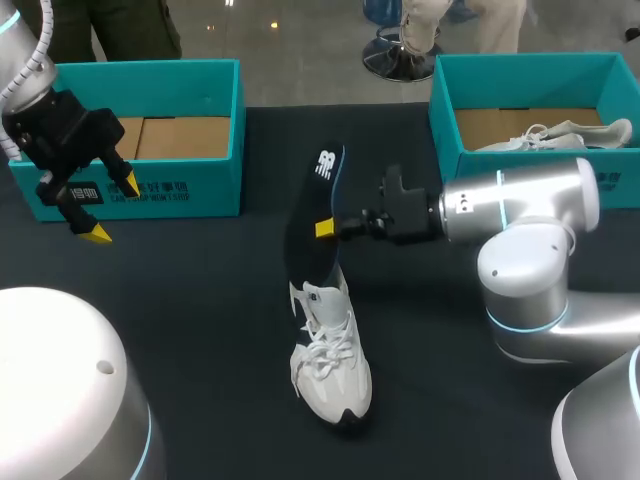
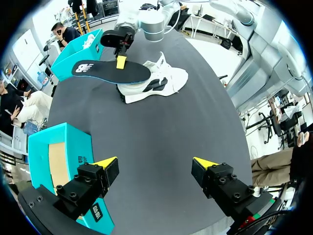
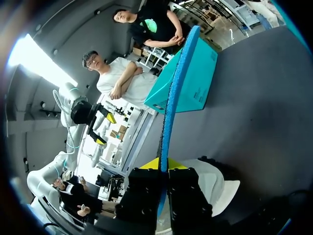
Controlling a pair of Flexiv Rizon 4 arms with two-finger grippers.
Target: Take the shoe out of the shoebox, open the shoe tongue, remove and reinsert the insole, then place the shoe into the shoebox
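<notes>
Right end effector point(image 1: 330, 228) clenched on the dark insole point(image 1: 312, 215), held roughly flat just above the white shoe point(image 1: 330, 350). Shoe sits on the dark surface point(image 1: 200, 300), outside both boxes. Left end effector point(image 1: 111, 208) released, fingers apart and holding nothing, well left of the shoe, by the teal shoebox point(image 1: 150, 75).

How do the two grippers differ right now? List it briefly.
The left gripper is open and empty; the right gripper is shut on the dark insole. The left gripper hangs in front of the left shoebox; the right gripper is mid-table, by the white shoe. Both have yellow tips.
</notes>
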